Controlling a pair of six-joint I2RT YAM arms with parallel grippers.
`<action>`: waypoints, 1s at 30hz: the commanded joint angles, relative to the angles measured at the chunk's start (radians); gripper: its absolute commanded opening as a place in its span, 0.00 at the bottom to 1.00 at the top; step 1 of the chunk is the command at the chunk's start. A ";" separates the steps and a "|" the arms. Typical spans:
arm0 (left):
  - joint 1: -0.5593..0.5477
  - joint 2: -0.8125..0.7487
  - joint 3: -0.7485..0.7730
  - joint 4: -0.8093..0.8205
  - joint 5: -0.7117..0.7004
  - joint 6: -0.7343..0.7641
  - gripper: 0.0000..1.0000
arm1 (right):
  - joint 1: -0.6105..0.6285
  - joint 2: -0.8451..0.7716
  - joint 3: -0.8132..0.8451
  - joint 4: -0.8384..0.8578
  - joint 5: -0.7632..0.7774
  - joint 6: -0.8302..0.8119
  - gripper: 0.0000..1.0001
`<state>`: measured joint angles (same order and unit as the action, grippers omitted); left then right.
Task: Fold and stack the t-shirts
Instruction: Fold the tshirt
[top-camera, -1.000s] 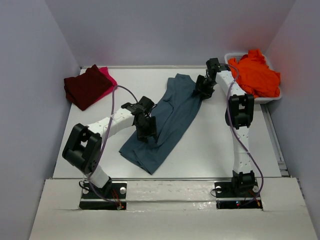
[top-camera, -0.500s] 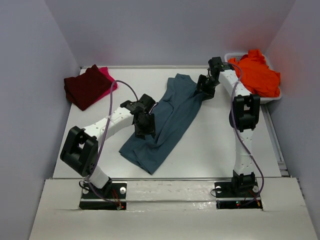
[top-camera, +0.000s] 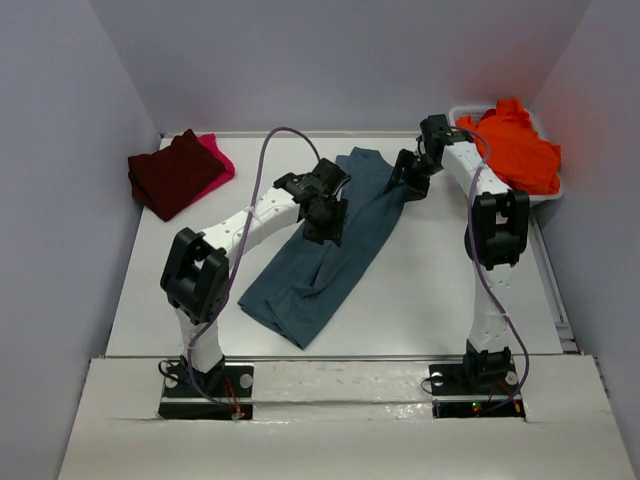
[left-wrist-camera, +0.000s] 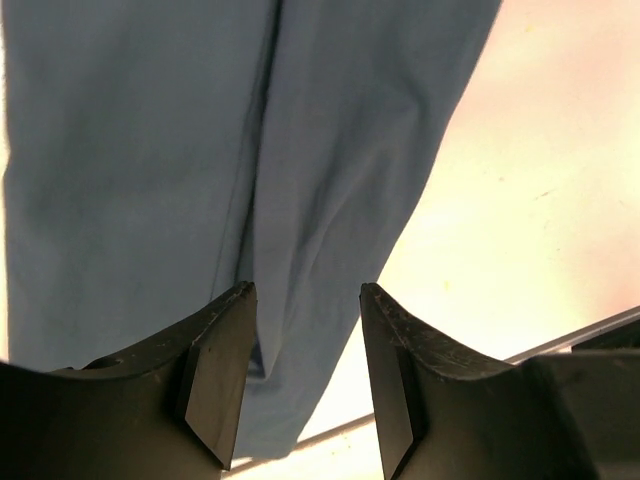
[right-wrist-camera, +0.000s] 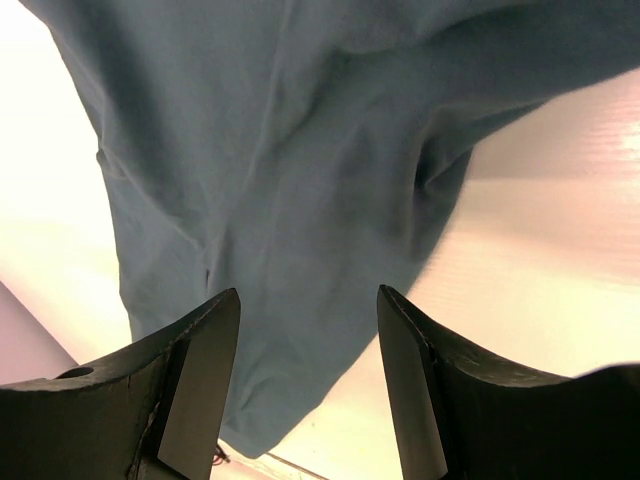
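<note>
A slate teal-blue t-shirt (top-camera: 300, 285) lies as a long diagonal strip across the middle of the table, creased along its length. My left gripper (top-camera: 325, 215) hovers open over its middle; in the left wrist view the cloth (left-wrist-camera: 150, 150) fills the space below the left gripper (left-wrist-camera: 305, 370), with nothing between the jaws. My right gripper (top-camera: 410, 175) stands open at the shirt's far right edge, with the cloth (right-wrist-camera: 300, 150) beneath the right gripper (right-wrist-camera: 308, 380). A dark maroon t-shirt (top-camera: 170, 172) lies folded on a bright pink one (top-camera: 218, 158) at the back left. A vivid orange t-shirt (top-camera: 510, 145) is heaped in the tub.
The white plastic tub (top-camera: 458, 112) stands at the back right corner against the wall. Grey walls close in the table on the left, back and right. The left arm's purple cable (top-camera: 270, 150) arcs above the table to the left of the shirt.
My left gripper has travelled from the shirt's lower middle toward the back and right, along the cloth. The right gripper has barely shifted. The shirt lies much as before.
</note>
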<state>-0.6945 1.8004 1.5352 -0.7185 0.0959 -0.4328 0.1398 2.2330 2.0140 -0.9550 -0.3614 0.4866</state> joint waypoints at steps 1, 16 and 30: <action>-0.026 0.060 0.114 -0.001 0.066 0.092 0.57 | 0.009 0.030 0.020 0.068 -0.031 0.010 0.63; -0.046 0.162 0.076 0.040 0.312 0.180 0.57 | 0.009 0.212 0.253 0.078 -0.028 0.017 0.62; -0.046 0.163 -0.041 -0.038 0.203 0.174 0.57 | 0.009 0.252 0.240 0.074 -0.027 0.006 0.62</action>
<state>-0.7383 1.9812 1.5089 -0.7074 0.3428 -0.2657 0.1398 2.4825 2.2433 -0.9108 -0.3779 0.4976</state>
